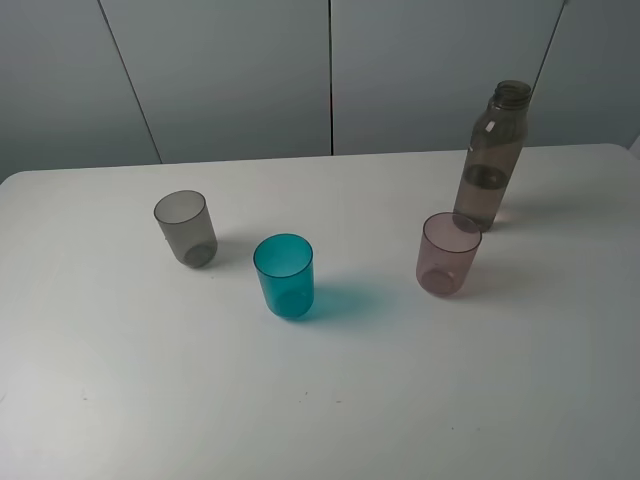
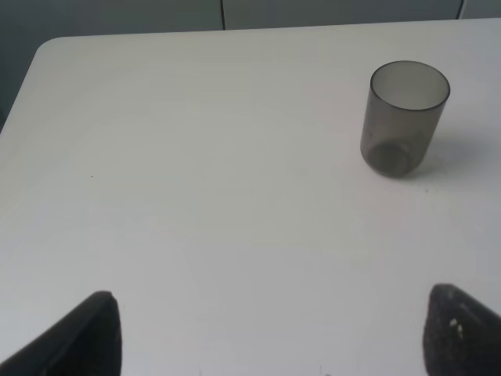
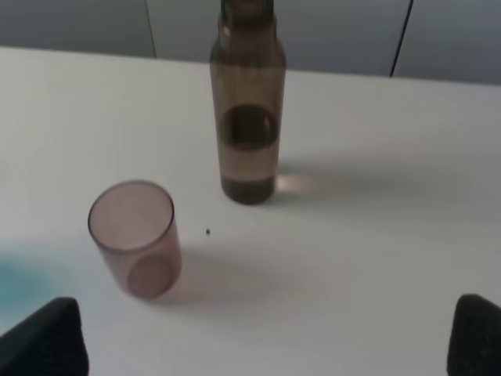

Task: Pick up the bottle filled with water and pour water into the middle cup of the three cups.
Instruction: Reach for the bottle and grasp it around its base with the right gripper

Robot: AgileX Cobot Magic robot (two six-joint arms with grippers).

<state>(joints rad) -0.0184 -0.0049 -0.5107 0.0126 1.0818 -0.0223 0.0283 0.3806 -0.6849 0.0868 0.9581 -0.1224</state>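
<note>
Since the bottle point(image 1: 492, 165) stands upright at the far right of the table point(image 1: 330, 400), just behind the pink cup point(image 1: 448, 255), my right gripper point(image 3: 266, 313) is the nearer one. Its jaws are spread wide and empty, with the bottle straight ahead, well beyond the fingertips.

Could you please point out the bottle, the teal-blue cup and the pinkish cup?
bottle point(image 1: 489, 168): exterior high view, middle of its body.
teal-blue cup point(image 1: 285, 283): exterior high view, its side wall.
pinkish cup point(image 3: 143, 257): right wrist view, its side wall.
</note>
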